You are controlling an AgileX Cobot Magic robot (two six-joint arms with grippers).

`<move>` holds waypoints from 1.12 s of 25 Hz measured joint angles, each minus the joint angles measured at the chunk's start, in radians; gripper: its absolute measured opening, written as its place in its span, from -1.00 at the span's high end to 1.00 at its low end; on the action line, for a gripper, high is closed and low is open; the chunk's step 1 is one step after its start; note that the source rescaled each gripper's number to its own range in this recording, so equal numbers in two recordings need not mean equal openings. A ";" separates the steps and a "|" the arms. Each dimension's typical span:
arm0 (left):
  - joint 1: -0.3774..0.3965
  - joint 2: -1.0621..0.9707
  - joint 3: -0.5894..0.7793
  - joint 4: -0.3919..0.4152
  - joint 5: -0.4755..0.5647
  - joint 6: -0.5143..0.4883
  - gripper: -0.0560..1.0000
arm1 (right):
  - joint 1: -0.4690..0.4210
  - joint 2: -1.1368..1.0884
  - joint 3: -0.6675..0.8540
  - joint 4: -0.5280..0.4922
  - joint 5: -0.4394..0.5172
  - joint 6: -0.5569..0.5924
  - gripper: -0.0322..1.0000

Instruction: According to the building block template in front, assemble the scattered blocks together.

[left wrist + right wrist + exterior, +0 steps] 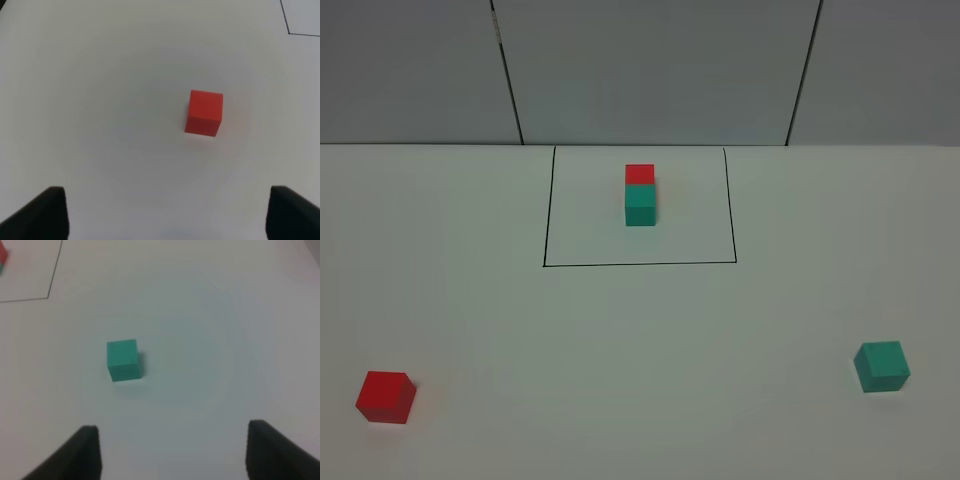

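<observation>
The building block template (640, 195) is a red cube joined to a teal cube, standing inside a thin black rectangle at the back middle of the white table. One scattered block, the loose red cube (386, 397) (204, 113), lies near the front left. The other, the loose teal cube (881, 366) (123, 360), lies at the front right. In the left wrist view my left gripper (167, 220) is open, its dark fingers (47, 215) wide apart and short of the red cube. My right gripper (172, 455) is open too, with the teal cube beyond its fingers (277, 452). Neither gripper shows in the exterior high view.
The black rectangle's outline (640, 264) crosses a corner of both wrist views (300, 34) (50, 270). An edge of the template (2, 255) shows in the right wrist view. A grey panelled wall (650, 70) rises behind the table's far edge.
</observation>
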 joint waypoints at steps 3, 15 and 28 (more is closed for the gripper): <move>0.000 0.000 0.000 0.000 0.000 0.000 -0.98 | 0.000 0.000 0.000 0.000 0.000 0.000 -0.22; 0.000 0.000 0.000 0.000 0.000 0.000 -0.98 | 0.000 0.000 0.000 0.000 0.000 0.000 -0.21; -0.053 0.000 0.000 0.022 0.000 0.000 -0.98 | 0.000 0.000 0.000 0.000 0.000 0.000 -0.21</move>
